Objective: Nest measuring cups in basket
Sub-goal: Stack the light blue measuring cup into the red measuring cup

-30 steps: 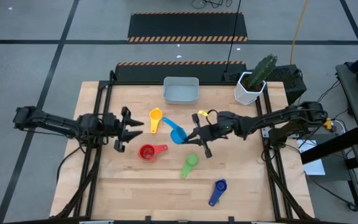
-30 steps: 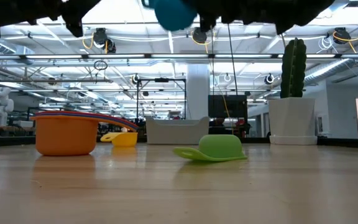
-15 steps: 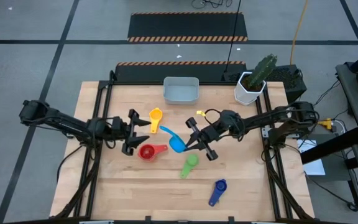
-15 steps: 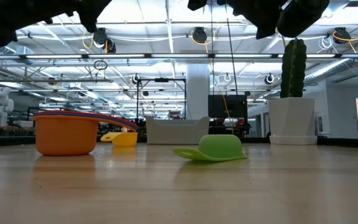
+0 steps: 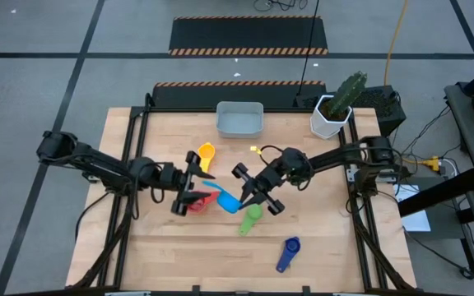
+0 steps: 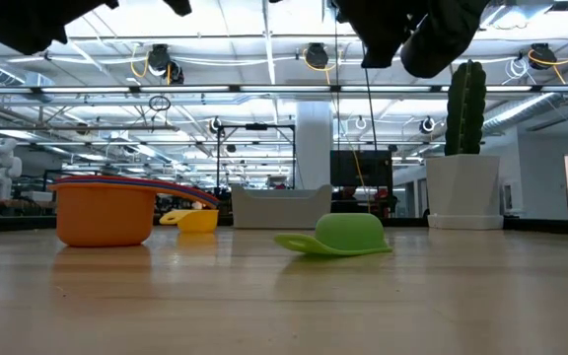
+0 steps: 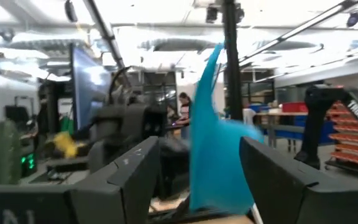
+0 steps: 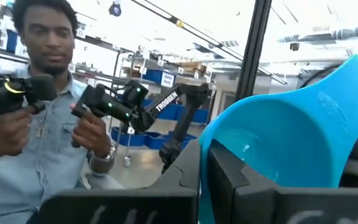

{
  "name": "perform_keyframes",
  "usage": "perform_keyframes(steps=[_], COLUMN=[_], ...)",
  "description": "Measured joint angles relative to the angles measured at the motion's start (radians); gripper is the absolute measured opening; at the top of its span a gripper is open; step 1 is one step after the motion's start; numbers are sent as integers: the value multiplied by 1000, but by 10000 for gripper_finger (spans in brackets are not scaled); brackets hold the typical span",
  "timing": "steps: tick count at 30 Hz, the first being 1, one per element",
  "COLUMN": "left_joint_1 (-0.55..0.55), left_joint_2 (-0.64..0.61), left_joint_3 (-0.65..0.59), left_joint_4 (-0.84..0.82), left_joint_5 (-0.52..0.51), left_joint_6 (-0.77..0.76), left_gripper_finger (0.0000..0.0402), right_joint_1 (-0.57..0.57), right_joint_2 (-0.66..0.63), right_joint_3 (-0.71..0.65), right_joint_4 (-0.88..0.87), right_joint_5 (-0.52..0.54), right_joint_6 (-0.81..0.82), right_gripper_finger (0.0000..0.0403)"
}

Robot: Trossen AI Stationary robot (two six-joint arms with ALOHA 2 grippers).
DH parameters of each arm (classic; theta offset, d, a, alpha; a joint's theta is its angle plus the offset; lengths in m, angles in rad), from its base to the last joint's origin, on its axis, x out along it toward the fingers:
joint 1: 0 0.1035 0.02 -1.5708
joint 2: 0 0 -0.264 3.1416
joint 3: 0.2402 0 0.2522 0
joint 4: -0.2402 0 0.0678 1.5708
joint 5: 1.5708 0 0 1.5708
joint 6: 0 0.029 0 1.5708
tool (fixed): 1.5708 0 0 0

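My right gripper is shut on the light blue cup, which it holds above the table's middle. The cup's handle points left and stands between the open fingers of my left gripper with a gap on each side. The red cup sits on the table under my left gripper. On the table too are the yellow-orange cup, the green cup turned mouth down, and the dark blue cup. The grey-blue basket stands at the far edge. My right gripper pinches the light blue cup's bowl wall on the side away from the handle, with one finger inside the bowl and the other outside. The fingers come roughly level from the table's right. The cup is lifted clear, with its handle toward my left gripper.
A white pot with a cactus stands at the far right corner. A person holding a handheld device shows in the room beyond the table. Bare wood lies along the near left of the table.
My right gripper has carried the light blue cup toward the table's near edge. My left gripper, still open, has moved right toward it, over the red cup. The cup's handle now stands between the left fingers.
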Motion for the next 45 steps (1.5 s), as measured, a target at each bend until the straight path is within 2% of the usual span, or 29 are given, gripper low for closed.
perform_keyframes(steps=[12, 23, 34, 39, 43, 45], left_joint_1=[-5, -5, -5, -5, -4, -4], left_joint_2=[105, 107, 107, 105, 72, 37], left_joint_3=[81, 82, 81, 81, 81, 81], left_joint_4=[0, 30, 35, 42, 9, -49], left_joint_5=[45, 66, 90, 90, 87, 88], left_joint_6=[16, 17, 35, 20, -2, -1], left_gripper_finger=[184, 101, 10, 12, 7, 8], right_joint_1=[0, 0, -1, -5, -21, -26], right_joint_2=[24, 23, 23, 22, 1, -30], right_joint_3=[2, 3, 3, 3, 2, -1], right_joint_4=[34, 58, 44, 29, -7, -94], right_joint_5=[-17, -47, -33, 16, 29, 36], right_joint_6=[10, 27, 21, 70, 154, 160], right_gripper_finger=[0, 0, 2, 30, 77, 107])
